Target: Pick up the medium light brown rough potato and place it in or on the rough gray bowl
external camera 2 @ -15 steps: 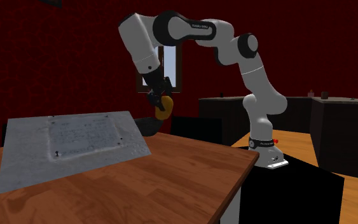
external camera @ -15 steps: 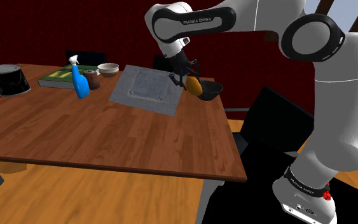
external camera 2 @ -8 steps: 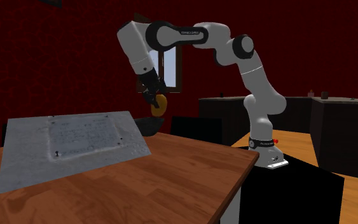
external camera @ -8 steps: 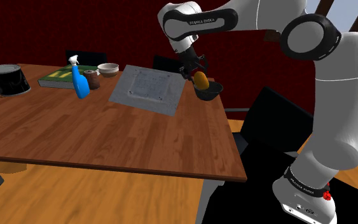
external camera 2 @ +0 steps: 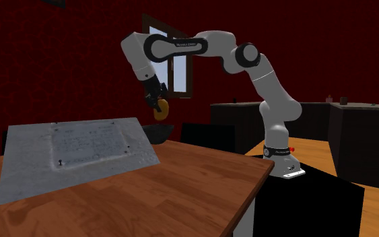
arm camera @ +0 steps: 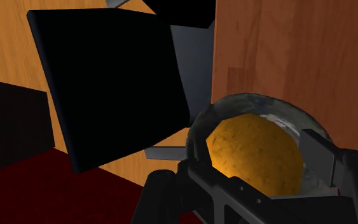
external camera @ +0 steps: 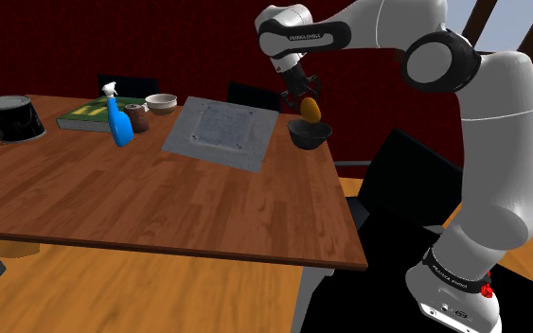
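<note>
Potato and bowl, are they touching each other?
Apart. In the second exterior view the potato hangs above the bowl, with a clear gap between them.

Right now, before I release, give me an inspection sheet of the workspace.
Surface: brown wooden table.
Job's things: potato hangs over the grey bowl, apart from it.
Clutter: grey mat beside the grey bowl; spray bottle, book, cup, white bowl and black can farther along.
Gripper: gripper shut on the potato.
Cables: nothing seen.
Surroundings: dark red walls, window, wooden floor.
</note>
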